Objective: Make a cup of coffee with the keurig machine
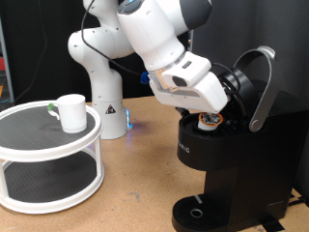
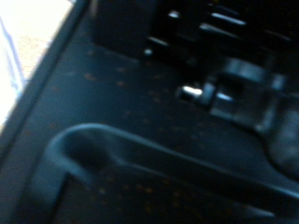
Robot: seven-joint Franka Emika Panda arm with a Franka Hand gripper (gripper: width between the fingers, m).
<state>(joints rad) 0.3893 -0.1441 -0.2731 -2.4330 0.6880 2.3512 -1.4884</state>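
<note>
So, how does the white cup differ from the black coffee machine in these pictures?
The cup is white and small; the keurig machine is black and much larger. The cup stands on the round white shelf at the exterior view's left; the machine stands at the right, lid raised.

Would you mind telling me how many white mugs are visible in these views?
1. The cup stands on the top tier of the round white stand at the exterior view's left, apart from the keurig machine. None shows in the wrist view.

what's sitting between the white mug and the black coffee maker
In the exterior view, the robot's white base stands between the mug and the coffee maker.
</note>
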